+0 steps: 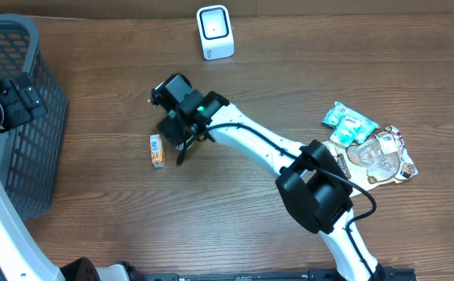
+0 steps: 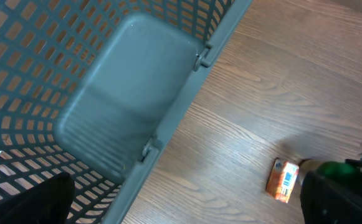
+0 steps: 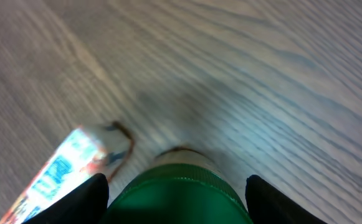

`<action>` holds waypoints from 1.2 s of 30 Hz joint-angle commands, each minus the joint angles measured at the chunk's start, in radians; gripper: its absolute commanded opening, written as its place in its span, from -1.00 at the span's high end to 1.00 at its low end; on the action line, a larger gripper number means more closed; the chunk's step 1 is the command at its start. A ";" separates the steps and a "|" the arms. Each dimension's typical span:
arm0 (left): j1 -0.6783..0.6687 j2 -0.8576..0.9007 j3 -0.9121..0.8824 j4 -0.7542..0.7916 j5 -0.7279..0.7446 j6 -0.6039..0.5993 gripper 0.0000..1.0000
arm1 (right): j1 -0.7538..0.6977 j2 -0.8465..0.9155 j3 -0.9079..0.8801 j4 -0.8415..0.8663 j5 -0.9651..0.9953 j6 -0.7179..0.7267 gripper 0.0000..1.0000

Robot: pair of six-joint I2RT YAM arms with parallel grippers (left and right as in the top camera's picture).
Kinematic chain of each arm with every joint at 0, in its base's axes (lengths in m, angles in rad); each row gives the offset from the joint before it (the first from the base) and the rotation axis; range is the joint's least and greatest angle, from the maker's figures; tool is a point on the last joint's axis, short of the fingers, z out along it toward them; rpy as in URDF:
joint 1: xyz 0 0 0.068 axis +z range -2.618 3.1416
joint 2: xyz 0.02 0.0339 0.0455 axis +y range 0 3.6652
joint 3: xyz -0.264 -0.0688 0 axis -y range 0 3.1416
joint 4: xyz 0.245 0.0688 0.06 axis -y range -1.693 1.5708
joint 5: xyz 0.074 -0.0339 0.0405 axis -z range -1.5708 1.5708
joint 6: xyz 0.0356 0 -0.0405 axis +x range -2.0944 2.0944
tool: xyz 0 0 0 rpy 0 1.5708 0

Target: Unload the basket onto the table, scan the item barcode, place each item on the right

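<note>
Your right gripper is out over the middle of the table. It is tilted down, and its arm comes in from 5 o'clock. The orange box, your item to scan, lies flat on the wood just beside that gripper, at its 8 o'clock. Its long side runs 12 to 6. Blue-and-white print shows on one face, too blurred to pick out a barcode.

Right wrist view: the two black fingers stand apart. A blurred green rounded shape fills the gap between them. You cannot tell whether the fingers press on it. The box sits at 8 o'clock in that view, outside the pair and not between them.

Left gripper: it hangs over the grey mesh basket at the table's 9 o'clock edge. Its fingers are spread wide and hold nothing; basket rim and wood show below.

The white scanner stands at 12 o'clock, well apart from the box. A heap of packets lies at 3 o'clock.
</note>
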 commanded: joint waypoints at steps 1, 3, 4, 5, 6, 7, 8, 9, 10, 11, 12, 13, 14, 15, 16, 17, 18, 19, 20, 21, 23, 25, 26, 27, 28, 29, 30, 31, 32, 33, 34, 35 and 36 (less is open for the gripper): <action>0.003 0.003 0.013 0.001 -0.008 0.019 -0.99 | -0.019 0.010 0.004 -0.018 0.001 0.093 -0.25; 0.003 0.003 0.013 0.002 -0.008 0.019 -0.99 | -0.019 0.010 0.004 -0.034 -0.001 0.095 -0.22; 0.003 0.003 0.013 0.001 -0.008 0.019 -0.99 | -0.019 0.010 0.004 -0.048 -0.001 0.098 -0.19; 0.003 0.003 0.013 0.002 -0.008 0.019 -0.99 | -0.019 0.010 0.004 -0.054 0.001 0.104 -0.17; 0.003 0.003 0.013 0.001 -0.008 0.019 -0.99 | -0.019 0.010 0.004 -0.068 0.013 0.140 -0.13; 0.003 0.003 0.013 0.002 -0.008 0.019 -0.99 | -0.019 0.010 0.004 -0.080 0.028 0.178 -0.10; 0.003 0.003 0.013 0.001 -0.008 0.019 -0.99 | -0.019 0.010 0.005 -0.098 0.045 0.224 -0.03; 0.003 0.003 0.013 0.002 -0.008 0.019 -0.99 | -0.019 0.010 0.005 -0.109 0.056 0.257 0.03; 0.003 0.003 0.013 0.001 -0.008 0.019 -0.98 | -0.022 0.010 0.005 -0.124 0.068 0.295 0.07; 0.003 0.003 0.013 0.001 -0.008 0.019 -0.99 | -0.024 0.010 0.005 -0.137 0.076 0.332 0.09; 0.003 0.003 0.013 0.001 -0.008 0.019 -0.99 | -0.028 0.010 0.005 -0.152 0.078 0.363 0.10; 0.003 0.003 0.013 0.001 -0.008 0.019 -0.99 | -0.033 0.010 0.005 -0.167 0.077 0.391 0.07; 0.003 0.003 0.013 0.001 -0.008 0.019 -0.99 | -0.037 0.010 0.005 -0.182 0.078 0.411 0.01; 0.003 0.003 0.013 0.002 -0.008 0.019 -0.99 | -0.042 0.010 0.005 -0.198 0.078 0.426 -0.02; 0.003 0.003 0.013 0.001 -0.008 0.019 -0.99 | -0.046 0.010 0.006 -0.212 0.078 0.437 -0.06; 0.003 0.003 0.013 0.001 -0.008 0.019 -0.99 | -0.050 0.010 0.006 -0.228 0.078 0.449 -0.06; 0.003 0.003 0.013 0.001 -0.008 0.019 -0.99 | -0.053 0.010 0.006 -0.247 0.078 0.463 -0.06; 0.003 0.003 0.013 0.002 -0.008 0.019 -0.99 | -0.057 0.010 0.006 -0.263 0.078 0.478 -0.05; 0.003 0.003 0.013 0.001 -0.008 0.019 -1.00 | -0.060 0.010 0.006 -0.280 0.078 0.490 -0.05; 0.003 0.003 0.013 0.001 -0.008 0.019 -0.99 | -0.061 0.010 0.006 -0.296 0.078 0.503 -0.04; 0.003 0.003 0.013 0.002 -0.008 0.019 -0.99 | -0.067 0.010 0.007 -0.325 0.078 0.523 -0.04; 0.003 0.003 0.013 0.001 -0.008 0.019 -0.99 | -0.073 0.009 0.006 -0.360 0.083 0.564 -0.04; 0.003 0.003 0.013 0.001 -0.008 0.019 -0.99 | -0.076 0.008 0.006 -0.374 0.089 0.586 -0.04; 0.003 0.003 0.013 0.002 -0.008 0.019 -0.99 | -0.079 0.008 0.006 -0.389 0.097 0.612 -0.04; 0.003 0.003 0.013 0.001 -0.008 0.019 -0.99 | -0.080 0.008 0.007 -0.400 0.101 0.626 -0.04; 0.003 0.003 0.013 0.001 -0.008 0.019 -0.99 | -0.082 0.008 0.007 -0.411 0.109 0.646 -0.03; 0.003 0.003 0.013 0.002 -0.008 0.019 -0.99 | -0.083 0.008 0.007 -0.419 0.116 0.667 0.02; 0.003 0.003 0.013 0.001 -0.008 0.019 -0.99 | -0.083 0.008 0.007 -0.425 0.115 0.683 0.02; 0.003 0.003 0.013 0.002 -0.008 0.019 -0.99 | -0.084 0.008 0.007 -0.429 0.115 0.697 0.02; 0.003 0.003 0.013 0.001 -0.008 0.019 -0.99 | -0.084 0.008 0.007 -0.431 0.115 0.698 -0.02; 0.003 0.003 0.013 0.002 -0.008 0.019 -0.99 | -0.084 0.006 0.007 -0.434 0.116 0.700 -0.08; 0.003 0.003 0.013 0.001 -0.008 0.019 -0.99 | -0.084 0.005 0.007 -0.437 0.115 0.706 -0.12; 0.003 0.003 0.013 0.001 -0.008 0.019 -0.99 | -0.085 0.002 0.007 -0.442 0.116 0.720 -0.24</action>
